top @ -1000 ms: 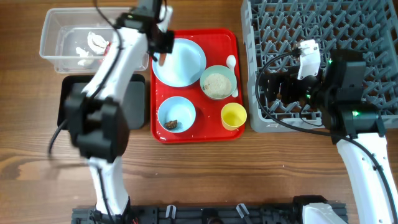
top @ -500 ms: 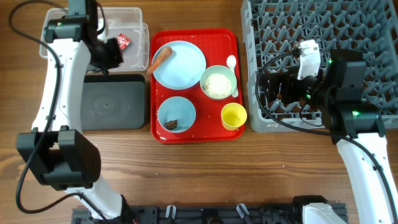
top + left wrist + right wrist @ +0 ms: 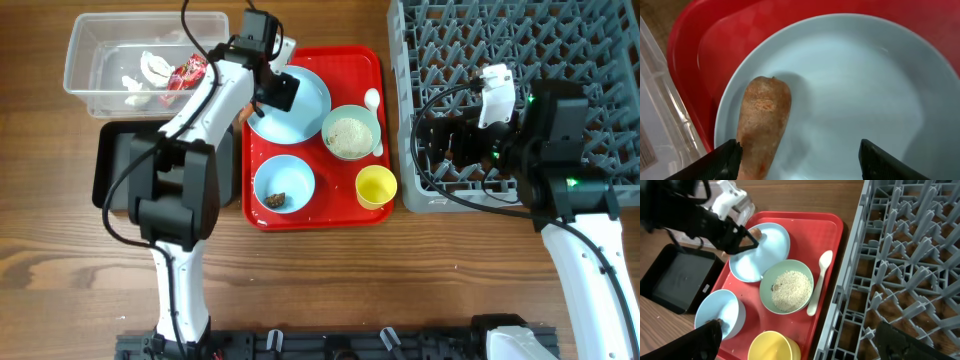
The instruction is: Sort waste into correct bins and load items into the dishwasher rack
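Red snack wrapper [image 3: 190, 72] now lies in clear tub [image 3: 82, 58]; left pincer [image 3: 801, 162] is back over light-blue plate [image 3: 855, 85], wide open and empty, with carrot stick [image 3: 762, 122] likely next.

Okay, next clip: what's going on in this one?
The left gripper hangs open over the light-blue plate, with the carrot stick lying between its fingers, not yet gripped. The red wrapper and paper scraps are already in the clear tub. The rice bowl, light-blue bowl, yellow cup and white spoon sit on the red tray. The right gripper waits open above the grey rack.
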Robot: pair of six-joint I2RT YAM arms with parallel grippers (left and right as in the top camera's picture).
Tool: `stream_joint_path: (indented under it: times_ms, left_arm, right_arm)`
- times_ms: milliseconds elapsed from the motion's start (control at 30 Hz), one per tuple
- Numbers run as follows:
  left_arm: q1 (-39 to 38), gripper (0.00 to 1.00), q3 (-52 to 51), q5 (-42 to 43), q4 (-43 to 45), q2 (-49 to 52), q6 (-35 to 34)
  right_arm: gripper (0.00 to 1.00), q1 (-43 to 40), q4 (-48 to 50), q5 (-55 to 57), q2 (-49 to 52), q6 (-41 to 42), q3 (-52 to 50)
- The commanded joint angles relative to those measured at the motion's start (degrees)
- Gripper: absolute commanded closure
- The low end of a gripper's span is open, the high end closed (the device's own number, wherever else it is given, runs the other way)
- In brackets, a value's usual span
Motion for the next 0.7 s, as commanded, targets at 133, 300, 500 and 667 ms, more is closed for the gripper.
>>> stream_joint_path:
  times_ms: [133,300,500,667]
  left_arm:
    - [0.31,0.24,0.35,-1.62,0.13,2.49,-1.09]
    - [0.31,0.37,0.35,-1.57,-1.2,4.61,-1.99]
    - [0.31,0.81,0.35,0.55,-0.87,4.7,-4.55]
    - [0.31,0.96,1.27,0.52,-2.03,1.81,-8.94]
  right_arm:
    - [0.0,0.09,-0.09,-0.92,0.39,-0.57,1.4]
    - [0.0,0.09,-0.28,-0.92,0.39,-0.61,1.38]
    - [0.0,0.09,-0.31,-0.94,0.39,-0.59,1.38]
    - [0.0,0.09,-0.28,-0.94,0.39,-0.59,1.4]
